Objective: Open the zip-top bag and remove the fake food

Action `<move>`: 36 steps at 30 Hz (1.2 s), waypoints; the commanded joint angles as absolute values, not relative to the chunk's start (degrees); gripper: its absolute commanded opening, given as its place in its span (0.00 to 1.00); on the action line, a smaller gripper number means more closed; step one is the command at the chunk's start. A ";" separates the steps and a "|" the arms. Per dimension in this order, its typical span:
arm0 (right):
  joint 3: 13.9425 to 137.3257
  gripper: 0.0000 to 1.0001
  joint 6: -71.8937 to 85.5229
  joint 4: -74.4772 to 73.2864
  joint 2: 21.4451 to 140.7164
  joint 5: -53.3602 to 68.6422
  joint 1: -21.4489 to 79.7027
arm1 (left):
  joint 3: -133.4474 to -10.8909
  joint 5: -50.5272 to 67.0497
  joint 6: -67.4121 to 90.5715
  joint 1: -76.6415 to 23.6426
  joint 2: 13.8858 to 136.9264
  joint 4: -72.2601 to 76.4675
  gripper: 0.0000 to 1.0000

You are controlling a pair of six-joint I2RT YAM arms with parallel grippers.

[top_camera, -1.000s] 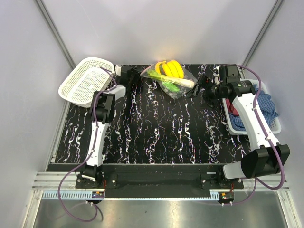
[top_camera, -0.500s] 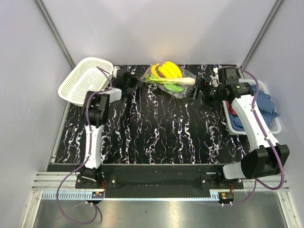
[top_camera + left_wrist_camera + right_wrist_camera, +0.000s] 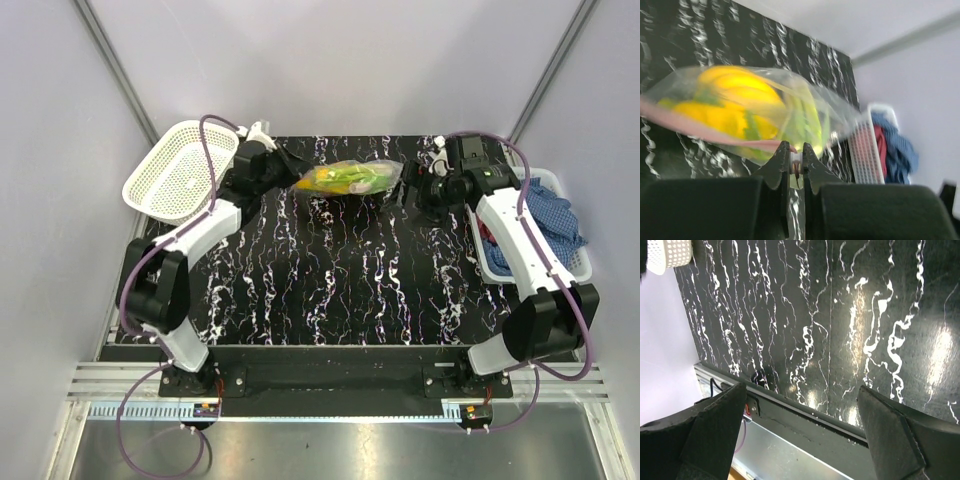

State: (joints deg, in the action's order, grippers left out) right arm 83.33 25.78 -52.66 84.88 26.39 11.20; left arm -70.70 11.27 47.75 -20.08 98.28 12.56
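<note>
The zip-top bag (image 3: pixel 352 178) hangs above the back of the black marbled table, seen edge-on. The fake food (image 3: pixel 340 178), yellow bananas and green pieces, is inside it. My left gripper (image 3: pixel 292 168) is shut on the bag's left end. In the left wrist view the gripper (image 3: pixel 796 157) pinches a small white piece at the pink zip strip, with the bag (image 3: pixel 805 115) and the yellow and green food (image 3: pixel 730 102) blurred above. My right gripper (image 3: pixel 410 190) is beside the bag's right end. In the right wrist view it (image 3: pixel 801 386) is wide open and empty, with only table beneath.
A white mesh basket (image 3: pixel 180 172) sits at the back left, close behind the left arm. A white tray (image 3: pixel 500 268) holding a blue checked cloth (image 3: pixel 550 215) stands at the right edge; both show in the left wrist view (image 3: pixel 865 150). The table's front rail (image 3: pixel 805 415) is visible.
The left arm has stretched out and lifted the bag's left end off the table. The bag has turned from lying flat to hanging edge-on. The right gripper has shifted slightly left toward it.
</note>
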 commanded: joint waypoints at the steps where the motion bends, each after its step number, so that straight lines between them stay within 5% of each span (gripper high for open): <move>1: 88.41 1.00 23.30 -53.35 85.60 24.87 12.91 | -73.82 11.96 42.26 -24.86 90.10 2.39 0.00; 9: 91.76 1.00 9.51 -48.36 84.20 19.95 22.57 | -73.65 10.02 62.04 -27.68 84.65 -15.63 0.00; 20: 63.55 1.00 -17.65 -8.02 72.51 34.19 25.40 | -73.65 10.02 71.98 -31.46 78.76 -23.55 0.00; 36: 72.15 1.00 -22.50 -5.10 86.13 45.62 31.20 | -71.98 9.40 76.91 -31.82 75.58 -29.71 0.04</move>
State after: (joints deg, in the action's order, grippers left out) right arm 67.46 -20.62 -8.64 84.90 42.04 29.54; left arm -70.65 9.17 76.12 -31.57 77.06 -30.48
